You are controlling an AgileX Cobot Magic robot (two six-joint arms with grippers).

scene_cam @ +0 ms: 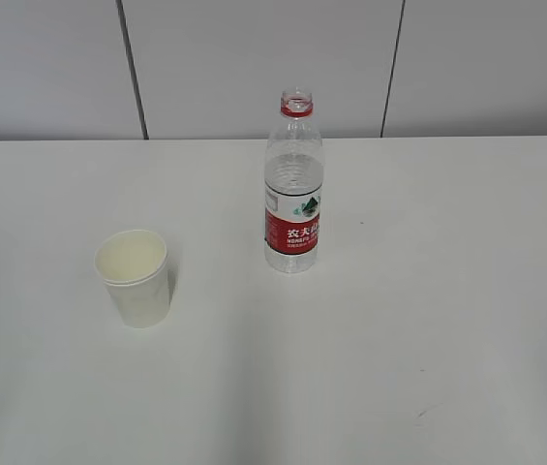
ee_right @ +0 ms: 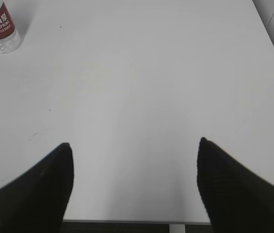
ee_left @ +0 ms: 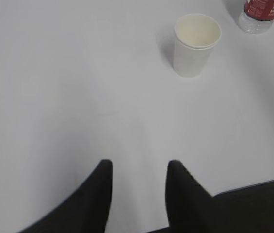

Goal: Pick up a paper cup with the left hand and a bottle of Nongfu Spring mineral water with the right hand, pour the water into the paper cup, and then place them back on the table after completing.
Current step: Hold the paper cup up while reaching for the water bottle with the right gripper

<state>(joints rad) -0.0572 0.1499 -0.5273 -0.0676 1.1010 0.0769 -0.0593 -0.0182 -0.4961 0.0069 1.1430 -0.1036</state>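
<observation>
The paper cup (scene_cam: 134, 276) stands upright on the white table (scene_cam: 428, 320), with the capless Nongfu Spring bottle (scene_cam: 293, 189) upright to its right, well apart. The left gripper (ee_left: 139, 167) hangs over bare table with its jaws partly apart, holding nothing. The right gripper (ee_right: 134, 148) has its jaws wide apart, empty too.

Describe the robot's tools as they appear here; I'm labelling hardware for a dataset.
Only fingertips show. The left tool has two matte black fingers, tapering to blunt tips. The right tool has matching black fingers, faintly textured. No cables, markings or arm bodies are visible.
</observation>
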